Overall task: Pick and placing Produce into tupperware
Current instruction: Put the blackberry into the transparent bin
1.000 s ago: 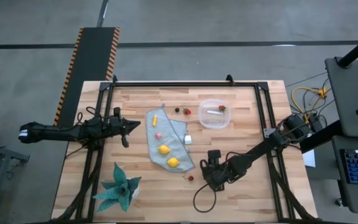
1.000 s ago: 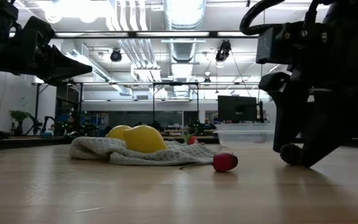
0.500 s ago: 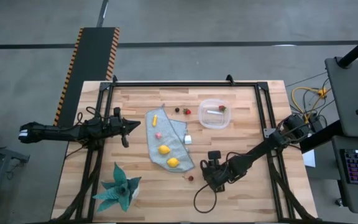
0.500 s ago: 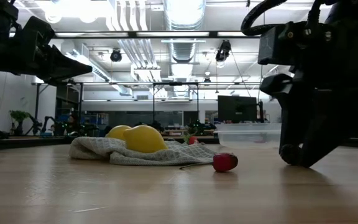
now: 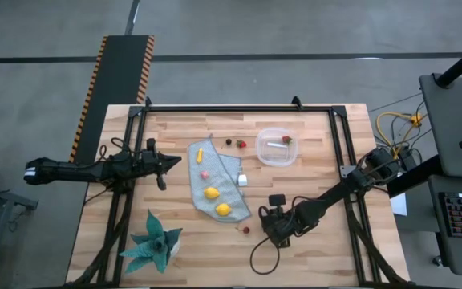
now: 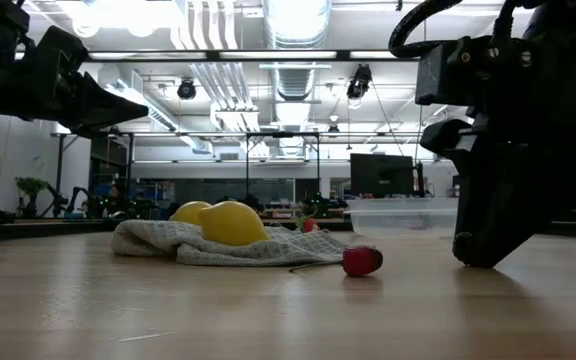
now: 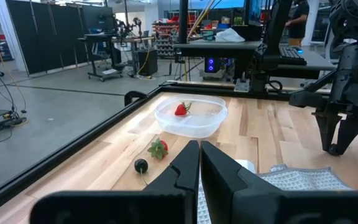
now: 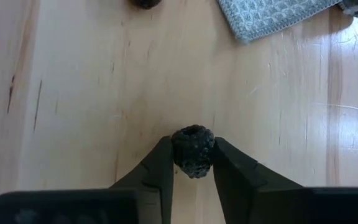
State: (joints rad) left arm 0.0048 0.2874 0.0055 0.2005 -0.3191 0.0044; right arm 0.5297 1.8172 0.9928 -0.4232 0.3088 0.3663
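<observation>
Progress is early: container holds a strawberry, my right gripper pinches a dark berry on the table, lemons wait on the cloth, left gripper shut, idle.

Light wood-plank table, black frame round it. On it: grey-blue cloth mid-table, clear tupperware far right, white cube beside the cloth, teal spiky plant near left, red piece near the cloth's near corner, strawberry and dark piece far centre.
</observation>
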